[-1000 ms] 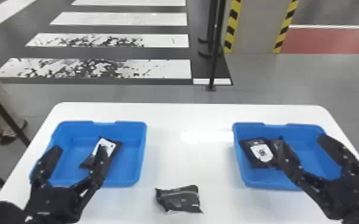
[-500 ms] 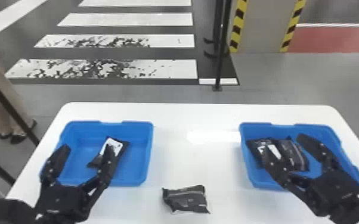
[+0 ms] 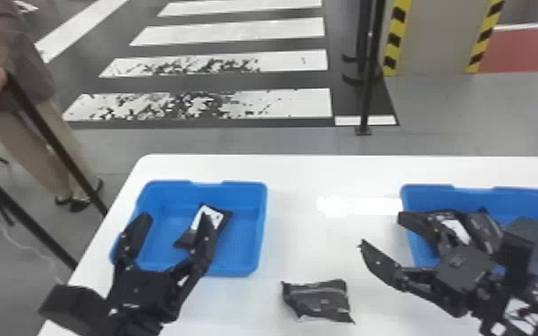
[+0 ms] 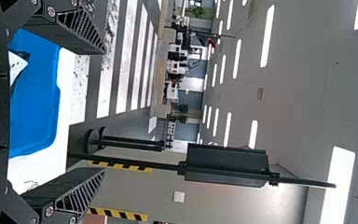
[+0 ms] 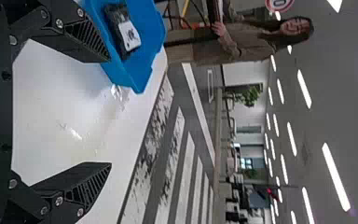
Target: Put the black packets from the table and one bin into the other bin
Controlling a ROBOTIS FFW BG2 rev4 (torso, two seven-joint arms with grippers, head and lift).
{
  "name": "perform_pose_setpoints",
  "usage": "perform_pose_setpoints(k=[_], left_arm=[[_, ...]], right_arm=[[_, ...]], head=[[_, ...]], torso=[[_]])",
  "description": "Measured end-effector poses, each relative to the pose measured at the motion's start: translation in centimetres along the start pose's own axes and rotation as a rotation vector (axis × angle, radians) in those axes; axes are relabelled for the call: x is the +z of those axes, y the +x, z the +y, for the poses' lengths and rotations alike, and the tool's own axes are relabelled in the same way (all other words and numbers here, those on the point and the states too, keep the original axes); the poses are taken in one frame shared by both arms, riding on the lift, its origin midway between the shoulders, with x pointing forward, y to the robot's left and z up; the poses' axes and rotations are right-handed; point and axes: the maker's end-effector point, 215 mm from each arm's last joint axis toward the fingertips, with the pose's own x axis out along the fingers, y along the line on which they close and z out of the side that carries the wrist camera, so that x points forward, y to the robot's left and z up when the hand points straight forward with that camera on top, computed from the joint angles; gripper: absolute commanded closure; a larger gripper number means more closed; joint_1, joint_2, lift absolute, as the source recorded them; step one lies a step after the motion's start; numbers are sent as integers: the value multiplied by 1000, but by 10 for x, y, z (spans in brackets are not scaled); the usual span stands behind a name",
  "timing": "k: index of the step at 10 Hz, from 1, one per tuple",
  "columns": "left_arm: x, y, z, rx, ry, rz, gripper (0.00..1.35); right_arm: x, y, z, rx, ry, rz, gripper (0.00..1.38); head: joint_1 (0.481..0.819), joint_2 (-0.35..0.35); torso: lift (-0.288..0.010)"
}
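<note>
1 loose packet [image 3: 321, 301] lies on the table [image 3: 290, 187], nearer the robot than the left bin [image 3: 161, 205], holding 1 black packet [image 3: 223, 217], and the right bin [image 3: 527, 201], holding 2 packets [image 3: 482, 228]. The left gripper [image 3: 177, 219] and right gripper [image 3: 380, 230] have fingers wide apart.

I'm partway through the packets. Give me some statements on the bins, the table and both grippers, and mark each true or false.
1. A black packet lies on the table, outside both bins. True.
2. The left bin is empty. False: a white-labelled packet lies in it.
3. The right bin has more than one packet in it. True.
4. The left gripper is shut on a packet. False: its fingers stand apart and hold nothing.
5. The right gripper is open, with nothing between its fingers. True.
6. The two bins are different colours. False: both are blue.
</note>
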Motion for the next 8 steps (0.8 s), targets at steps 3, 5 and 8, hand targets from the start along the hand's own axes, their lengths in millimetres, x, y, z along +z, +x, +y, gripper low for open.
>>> perform_pose_setpoints(k=[3,5,8], left_arm=[[1,2,-1,0,-3,-4,140],[1,2,-1,1,-3,-6,140],[1,4,0,2,-5,-9,140]], right_arm=[[-58,47,46,250,88,184,243],[-85,55,59,325,121,276,243],[-119,64,73,409,141,394,243]], head=[[695,284],[695,303],[695,329]], torso=[[-110],[-110],[-110]])
